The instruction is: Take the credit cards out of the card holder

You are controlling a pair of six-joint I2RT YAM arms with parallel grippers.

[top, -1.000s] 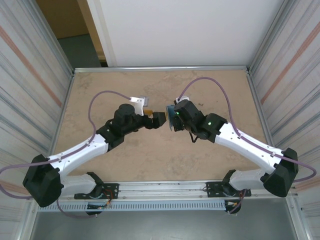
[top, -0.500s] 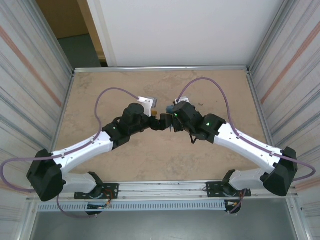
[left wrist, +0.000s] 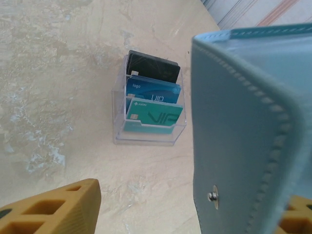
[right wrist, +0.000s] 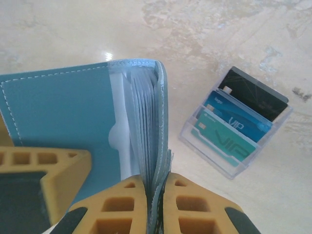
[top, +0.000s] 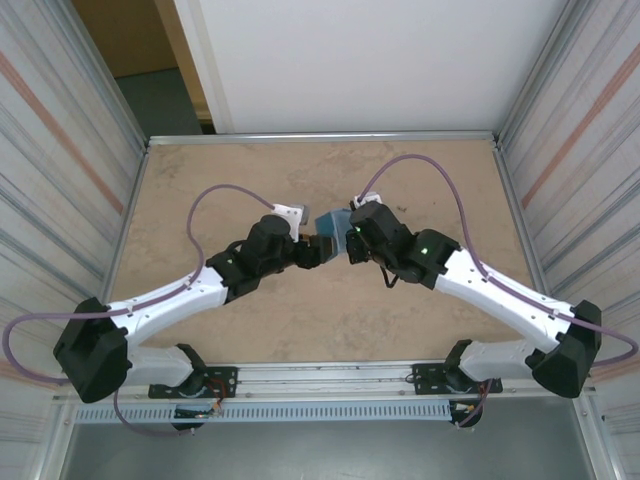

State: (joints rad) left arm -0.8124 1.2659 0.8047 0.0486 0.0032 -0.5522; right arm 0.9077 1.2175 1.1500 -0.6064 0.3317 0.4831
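My right gripper (right wrist: 155, 195) is shut on the card holder (right wrist: 63, 112), a slate-blue bifold wallet held above the table with its pale inner leaves fanned open. My left gripper (left wrist: 171, 207) is open. The wallet's cover flap (left wrist: 243, 136), with a small snap stud, hangs between its fingers, close to the right finger (left wrist: 298, 217). In the top view the wallet (top: 328, 221) sits where both grippers meet. The teal credit card (left wrist: 153, 118), light blue card (left wrist: 153, 92) and black card (left wrist: 153, 67) stand upright in a clear plastic stand (left wrist: 146, 136) on the table.
The clear stand (right wrist: 234, 165) rests on the marble-patterned table (top: 250, 180) just beyond the wallet, right of it in the right wrist view. Metal walls close in both sides of the table, and cables arc over each arm.
The left arm has lowered a little, its gripper still beside the right one at the wallet. The wallet's cover has swung open and now shows as a blue flap in the top view.
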